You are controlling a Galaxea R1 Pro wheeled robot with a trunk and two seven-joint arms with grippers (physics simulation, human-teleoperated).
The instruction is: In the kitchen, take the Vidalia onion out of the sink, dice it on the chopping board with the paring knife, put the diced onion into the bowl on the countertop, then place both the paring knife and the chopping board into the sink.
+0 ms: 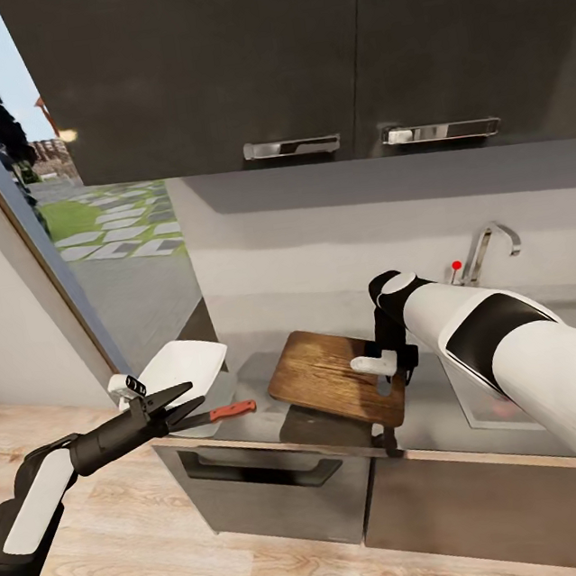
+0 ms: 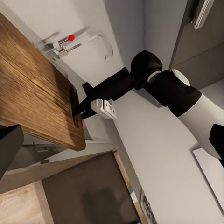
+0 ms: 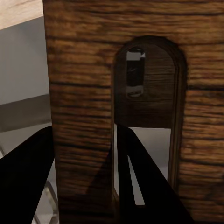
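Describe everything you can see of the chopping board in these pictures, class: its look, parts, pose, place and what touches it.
The chopping board is a brown rectangle of grained wood with rounded corners and an oblong handle slot near one end. It sits tilted, raised off the grey countertop, between the white bowl and the sink. The right gripper grips it at the slot end; in the right wrist view one dark finger passes through the slot while the other lies along the board's outer edge.

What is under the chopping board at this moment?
The chopping board is tilted up, gripped at its slot end by the right hand. Below it lies grey countertop with the board's shadow. Whatever sits beneath its far edge is hidden by the board.
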